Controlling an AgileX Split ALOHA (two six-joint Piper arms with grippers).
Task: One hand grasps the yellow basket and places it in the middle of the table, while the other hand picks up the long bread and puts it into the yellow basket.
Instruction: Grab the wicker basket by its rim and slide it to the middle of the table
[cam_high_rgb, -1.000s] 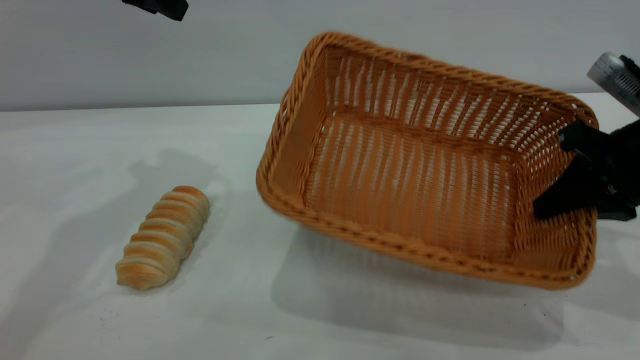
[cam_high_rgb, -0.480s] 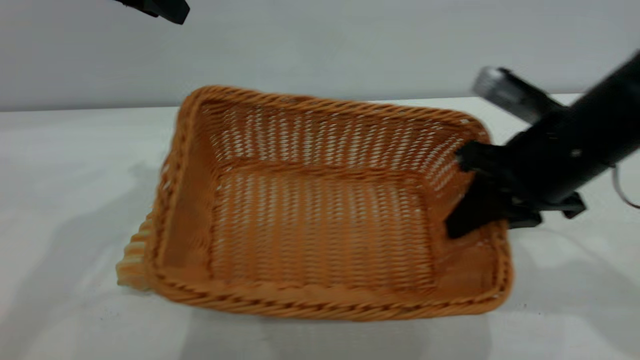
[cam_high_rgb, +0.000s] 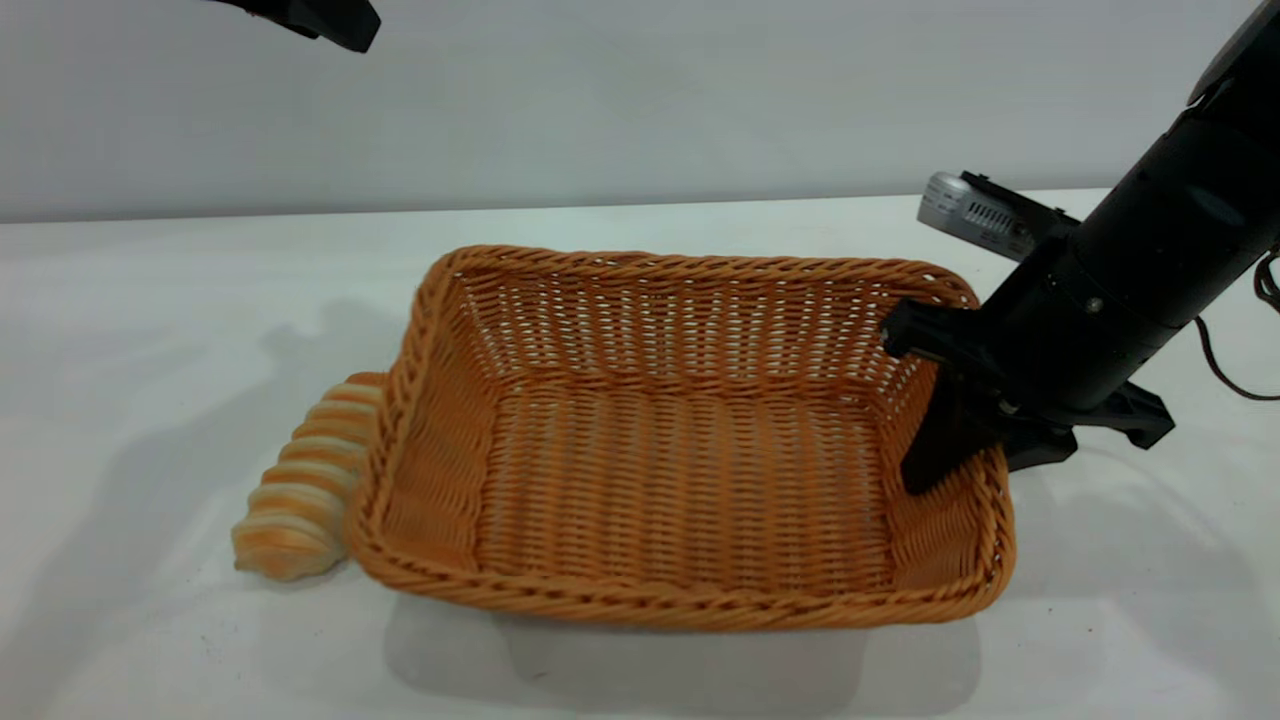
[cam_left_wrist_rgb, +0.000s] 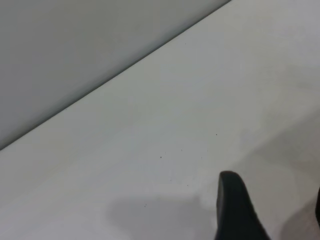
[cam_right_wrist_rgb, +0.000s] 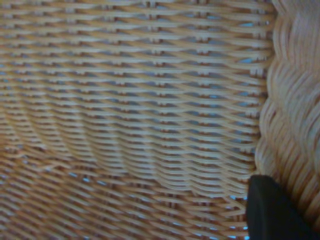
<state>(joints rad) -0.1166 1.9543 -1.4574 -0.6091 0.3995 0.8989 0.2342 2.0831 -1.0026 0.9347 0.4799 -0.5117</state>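
Note:
The yellow basket (cam_high_rgb: 640, 604) sits low in the middle of the white table (cam_high_rgb: 160, 290), open side up. My right gripper (cam_high_rgb: 985, 452) is shut on its right rim, with one finger (cam_high_rgb: 932, 445) inside against the wall. The right wrist view shows that finger (cam_right_wrist_rgb: 270, 210) beside the braided rim (cam_right_wrist_rgb: 295, 115). The long bread (cam_high_rgb: 300, 490) lies at the basket's left side, its right part hidden behind the rim. My left gripper (cam_left_wrist_rgb: 276, 212) is open and empty, high above the table's left part (cam_high_rgb: 325, 18).
A grey camera unit (cam_high_rgb: 975, 215) rides on the right arm. Bare table lies left of the bread and in front of the basket. A grey wall runs behind the table's far edge.
My right gripper has carried the basket left and down from a raised tilt at the right to level in the middle. Its left rim now covers part of the bread. The left arm has stayed put.

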